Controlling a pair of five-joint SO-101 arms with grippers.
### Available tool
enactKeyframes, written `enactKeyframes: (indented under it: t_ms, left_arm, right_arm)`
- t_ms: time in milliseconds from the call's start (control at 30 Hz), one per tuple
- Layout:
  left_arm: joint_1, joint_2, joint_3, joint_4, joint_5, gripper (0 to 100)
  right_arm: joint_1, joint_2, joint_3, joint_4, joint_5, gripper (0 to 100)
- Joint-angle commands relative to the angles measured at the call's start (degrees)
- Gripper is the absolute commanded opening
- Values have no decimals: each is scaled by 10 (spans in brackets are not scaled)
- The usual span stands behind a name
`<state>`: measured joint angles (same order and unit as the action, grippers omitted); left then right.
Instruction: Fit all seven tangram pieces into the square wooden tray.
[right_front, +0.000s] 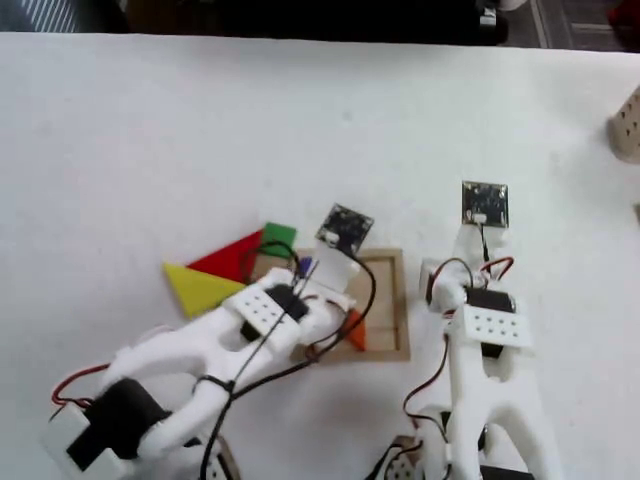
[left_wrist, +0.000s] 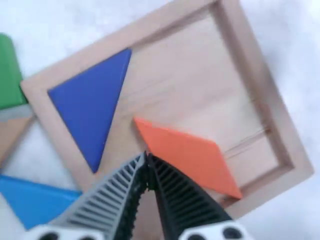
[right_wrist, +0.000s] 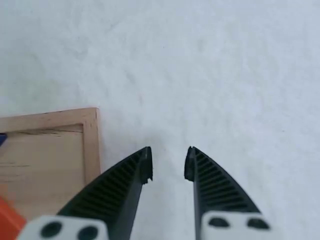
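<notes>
The left pincer (left_wrist: 147, 169), pressed together, sits at the edge of the orange piece (left_wrist: 192, 155) inside the tray (left_wrist: 252, 67), with the blue triangle (left_wrist: 92, 105) just beside it. A careless shove could wedge the orange piece against it. The right pincer (right_wrist: 167, 165), spread, hangs outside the rim.

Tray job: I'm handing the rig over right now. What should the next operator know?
Left gripper: shut, empty, over the tray, by the orange piece.
Right gripper: open, empty, over the table beside the tray.
Done: blue triangle and orange piece lie in the tray.
To do: yellow triangle, red triangle, green piece and light blue piece lie outside it. I can't pick out a seventh.
</notes>
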<state>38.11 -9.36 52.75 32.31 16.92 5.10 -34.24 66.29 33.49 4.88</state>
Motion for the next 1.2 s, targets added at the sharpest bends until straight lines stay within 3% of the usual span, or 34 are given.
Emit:
enactKeyframes:
  t_ms: [0, 100, 233, 400, 567, 733, 1167]
  left_arm:
    - [-1, -6, -16, -46, 10, 23]
    - [-22, -9, -18, -79, 11, 22]
    - [-50, -58, -25, -84, 66, 22]
    - [2, -99, 21, -143, 78, 22]
    - [39, -42, 47, -243, 80, 22]
    - [40, 51, 11, -251, 80, 22]
    - [17, 21, -22, 8, 74, 23]
  right_arm:
    - [-5, -8, -28, -15, 1, 119]
    - [-5, -8, -28, -15, 1, 119]
    - [-5, -8, -28, -15, 1, 119]
    - [-5, -8, -28, -15, 1, 119]
    - [-5, 5, -32, -22, 1, 119]
    - [-4, 40, -52, -19, 1, 119]
    - [-4, 45, -55, -20, 1, 119]
